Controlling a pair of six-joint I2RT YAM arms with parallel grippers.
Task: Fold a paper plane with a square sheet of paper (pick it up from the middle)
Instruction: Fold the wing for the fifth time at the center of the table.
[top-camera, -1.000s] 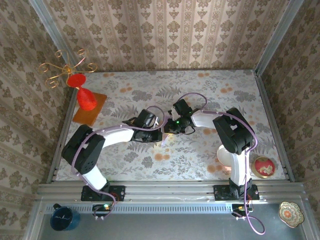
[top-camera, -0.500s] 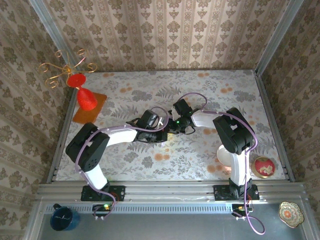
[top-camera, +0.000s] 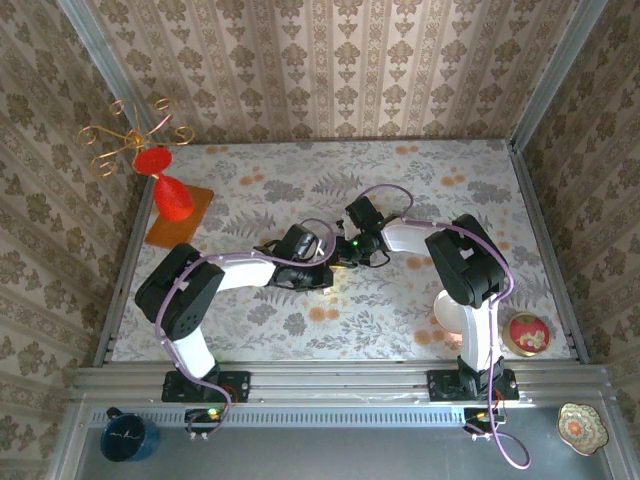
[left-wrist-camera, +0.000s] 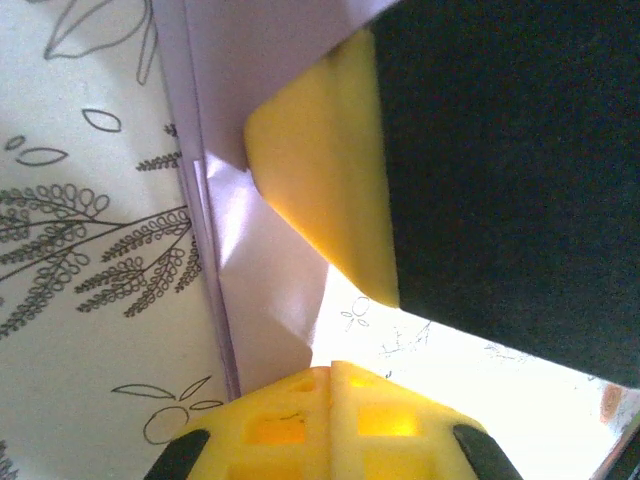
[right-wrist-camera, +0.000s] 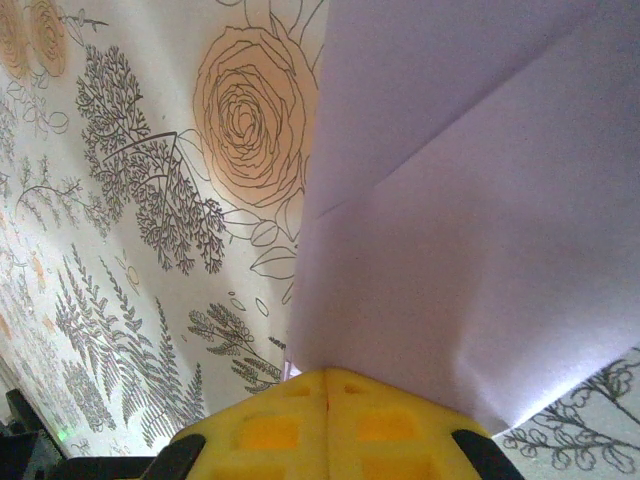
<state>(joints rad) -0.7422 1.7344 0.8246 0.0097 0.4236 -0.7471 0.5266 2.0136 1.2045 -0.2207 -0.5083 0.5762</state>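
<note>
The pale lilac sheet of paper (right-wrist-camera: 470, 250) is partly folded, with creased layers (left-wrist-camera: 255, 250), and lies on the flowered tablecloth at mid-table. In the top view both grippers meet over it and hide it. My right gripper (right-wrist-camera: 328, 378) is shut, with the paper running straight into its yellow fingertips. In the left wrist view its yellow finger (left-wrist-camera: 320, 180) lies against the paper. My left gripper (left-wrist-camera: 331, 372) is shut, and the paper's lower corner ends at its fingertips. I cannot tell whether that corner is pinched. From above, the left gripper (top-camera: 323, 272) and right gripper (top-camera: 344, 257) almost touch.
A red cone vase (top-camera: 171, 196) stands on an orange mat (top-camera: 196, 215) at the far left, under a gold wire stand (top-camera: 125, 140). A white bowl (top-camera: 446, 312) and a red dish (top-camera: 527, 333) sit near the right arm's base. Walls close in the table.
My left gripper has slid right, up against the right gripper, and its elbow has followed. The right gripper has closed slightly and stayed in place.
</note>
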